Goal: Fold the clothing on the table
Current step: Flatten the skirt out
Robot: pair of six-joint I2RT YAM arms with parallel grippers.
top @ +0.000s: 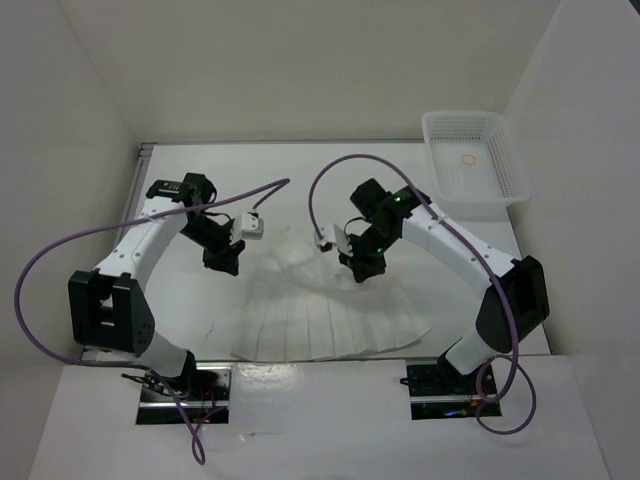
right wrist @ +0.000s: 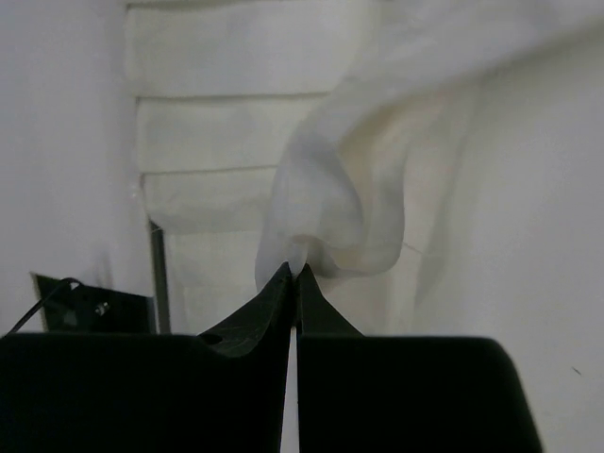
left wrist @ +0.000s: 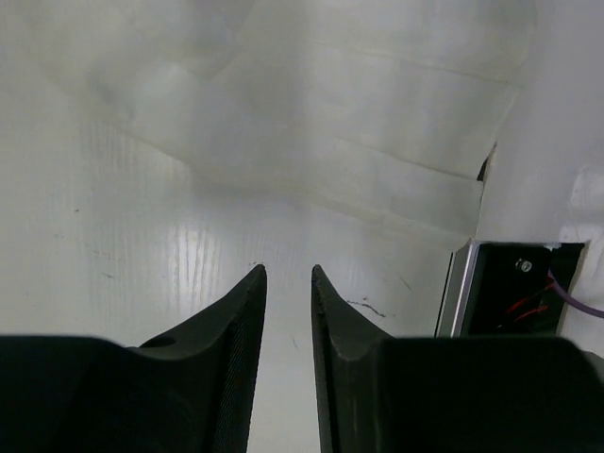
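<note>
The clothing (top: 330, 325), largely unfolded toward six o'clock on the table (top: 300, 185), is being pinched at its twelve o'clock edge by the closed jaws of the right gripper (right wrist: 294, 276); the jaws of the left gripper (left wrist: 288, 283) are being held slightly apart, empty.

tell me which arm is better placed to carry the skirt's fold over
Right, probably: the right gripper is shut on a raised bunch of the skirt, ready to carry it over. The left gripper stands parted over the table, holding nothing.
</note>
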